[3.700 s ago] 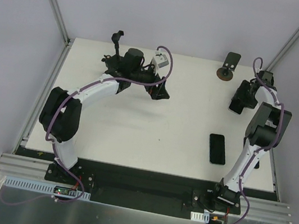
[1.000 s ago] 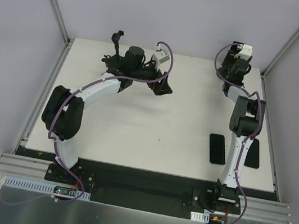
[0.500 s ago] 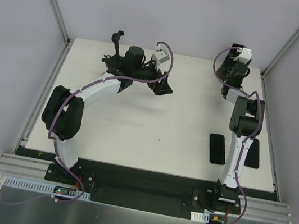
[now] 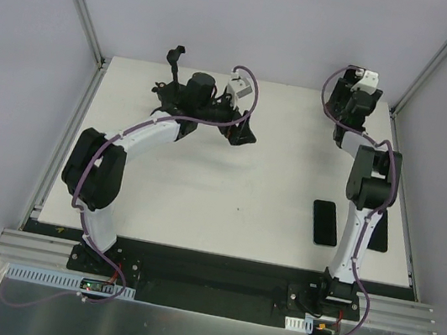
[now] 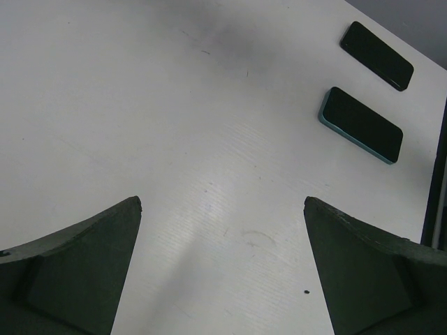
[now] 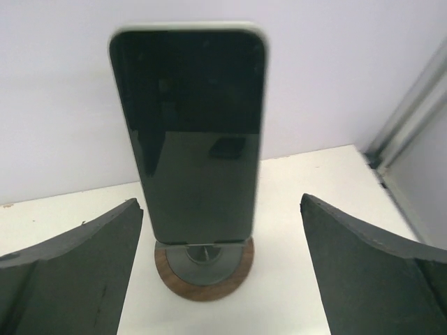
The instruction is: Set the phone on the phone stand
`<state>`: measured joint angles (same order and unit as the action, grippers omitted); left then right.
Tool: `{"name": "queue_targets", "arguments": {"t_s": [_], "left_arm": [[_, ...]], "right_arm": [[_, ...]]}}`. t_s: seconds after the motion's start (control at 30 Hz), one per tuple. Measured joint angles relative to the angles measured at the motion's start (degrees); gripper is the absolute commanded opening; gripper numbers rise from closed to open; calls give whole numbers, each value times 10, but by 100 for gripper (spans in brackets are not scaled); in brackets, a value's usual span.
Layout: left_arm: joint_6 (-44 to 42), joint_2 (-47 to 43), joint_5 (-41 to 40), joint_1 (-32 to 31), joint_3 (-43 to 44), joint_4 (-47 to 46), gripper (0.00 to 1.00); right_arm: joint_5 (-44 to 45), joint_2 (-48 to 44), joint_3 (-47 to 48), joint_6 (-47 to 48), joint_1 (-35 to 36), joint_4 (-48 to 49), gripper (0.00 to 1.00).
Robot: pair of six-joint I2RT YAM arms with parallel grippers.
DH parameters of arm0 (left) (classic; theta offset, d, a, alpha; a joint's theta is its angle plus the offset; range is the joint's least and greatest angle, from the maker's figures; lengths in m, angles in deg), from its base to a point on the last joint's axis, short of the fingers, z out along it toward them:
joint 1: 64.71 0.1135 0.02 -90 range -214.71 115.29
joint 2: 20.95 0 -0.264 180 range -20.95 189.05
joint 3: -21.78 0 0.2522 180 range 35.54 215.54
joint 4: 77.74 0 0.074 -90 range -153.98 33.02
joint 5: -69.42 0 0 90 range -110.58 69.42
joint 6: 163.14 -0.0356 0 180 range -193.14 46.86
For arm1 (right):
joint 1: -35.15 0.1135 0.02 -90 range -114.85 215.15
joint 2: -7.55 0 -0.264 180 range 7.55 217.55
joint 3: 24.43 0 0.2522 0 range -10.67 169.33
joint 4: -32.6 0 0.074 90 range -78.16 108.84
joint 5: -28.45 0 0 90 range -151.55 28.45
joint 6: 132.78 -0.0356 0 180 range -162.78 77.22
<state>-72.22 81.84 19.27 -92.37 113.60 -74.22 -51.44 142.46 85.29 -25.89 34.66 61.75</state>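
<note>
In the right wrist view the phone (image 6: 188, 132), dark-screened with a pale rim, stands upright on the phone stand (image 6: 204, 271), a round wooden base with a grey cradle. My right gripper (image 6: 222, 204) is open, one finger on each side of the phone, neither touching it. From above, the right wrist (image 4: 358, 95) at the back right of the table covers the stand. My left gripper (image 5: 222, 202) is open over bare table with nothing between its fingers; it hangs at the back middle (image 4: 242, 132).
Two more phones lie flat at the near right: a black, teal-edged one (image 4: 325, 223) (image 5: 361, 124) and another (image 4: 379, 234) (image 5: 377, 46) partly behind the right arm. A black fixture (image 4: 175, 58) stands at the back left. Walls enclose the white table (image 4: 228, 194).
My right gripper has opened and let go of the phone, which now stands on the stand by itself. The left arm has stayed where it was.
</note>
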Motion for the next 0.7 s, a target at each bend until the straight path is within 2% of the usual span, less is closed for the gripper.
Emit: {"name": "queue_targets", "arguments": {"t_s": [0.17, 0.3, 0.37, 0.47, 0.57, 0.7], "left_arm": [[14, -20, -26, 0, -22, -8, 99], [34, -66, -90, 0, -53, -21, 99], [47, -103, -155, 2, -76, -28, 99], [74, -156, -253, 15, -104, -29, 99], [116, -197, -334, 54, -128, -31, 99], [190, -232, -420, 146, -181, -34, 95]], "right_arm": [[50, -129, -90, -19, 2, -29, 96], [109, -300, -243, -70, 20, -12, 96], [137, -377, -318, -89, 49, 2, 96], [168, -465, -418, -126, 139, 14, 96], [180, -479, -471, -150, 240, 12, 96], [163, -431, -474, -142, 315, 10, 96]]}}
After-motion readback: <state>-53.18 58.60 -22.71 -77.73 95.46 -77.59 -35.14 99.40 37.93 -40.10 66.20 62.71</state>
